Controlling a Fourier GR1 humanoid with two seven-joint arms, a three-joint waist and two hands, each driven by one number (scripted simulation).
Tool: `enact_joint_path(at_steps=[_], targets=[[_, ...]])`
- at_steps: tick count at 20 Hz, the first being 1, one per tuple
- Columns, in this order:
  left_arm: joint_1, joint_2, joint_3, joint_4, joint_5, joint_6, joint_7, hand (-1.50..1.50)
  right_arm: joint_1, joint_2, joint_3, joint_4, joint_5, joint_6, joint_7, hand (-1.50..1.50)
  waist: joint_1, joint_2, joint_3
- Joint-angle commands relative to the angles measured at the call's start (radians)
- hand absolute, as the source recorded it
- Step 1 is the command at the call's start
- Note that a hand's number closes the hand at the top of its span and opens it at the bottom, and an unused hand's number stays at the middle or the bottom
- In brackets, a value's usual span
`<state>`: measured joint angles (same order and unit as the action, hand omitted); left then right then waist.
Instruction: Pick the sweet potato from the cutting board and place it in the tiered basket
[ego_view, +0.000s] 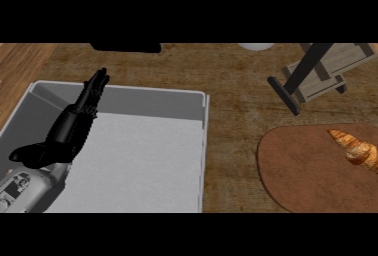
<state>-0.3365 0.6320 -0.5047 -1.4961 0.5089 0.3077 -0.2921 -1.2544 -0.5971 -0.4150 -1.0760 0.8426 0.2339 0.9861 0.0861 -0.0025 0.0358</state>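
Head view. Left of frame: the left hand (74, 122), fingers straight and pointing toward the top, above a grey rectangular basin (204, 150). Lower right: a brown rounded cutting board (310, 172) bearing the sweet potato (356, 149) at the right edge. Upper right: the tiered basket (319, 70), on the wooden counter (236, 125).

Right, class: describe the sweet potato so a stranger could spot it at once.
Look on the right side of the wooden counter for the rounded brown cutting board. At its right edge lies the sweet potato: tapered, orange-tan and banded, the only thing on that board.
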Motion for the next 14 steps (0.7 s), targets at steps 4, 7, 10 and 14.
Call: enact_joint_path(at_steps=[4, 7, 10, 14], targets=[[0.072, -0.088, -0.085, 0.072, 0.04, -0.022, 0.071, 0.0, -0.094, 0.037, -0.067, 0.166, -0.006, -0.135, 0.014, 1.5, -0.011, 0.045, -0.037], [0.061, -0.088, -0.09, 0.069, 0.035, -0.017, 0.073, 0.0, -0.137, 0.071, -0.17, 0.216, -0.041, -0.218, 0.13, 1.5, -0.019, 0.045, -0.036], [0.071, -0.064, -0.072, 0.072, 0.052, -0.031, 0.088, 0.0, -0.181, 0.09, -0.22, 0.261, -0.062, -0.262, 0.163, -1.5, -0.018, 0.039, -0.037], [0.065, -0.074, -0.076, 0.074, 0.044, -0.023, 0.079, 0.0, -0.203, 0.096, -0.261, 0.289, -0.064, -0.361, 0.106, -1.5, -0.032, 0.037, -0.037]])
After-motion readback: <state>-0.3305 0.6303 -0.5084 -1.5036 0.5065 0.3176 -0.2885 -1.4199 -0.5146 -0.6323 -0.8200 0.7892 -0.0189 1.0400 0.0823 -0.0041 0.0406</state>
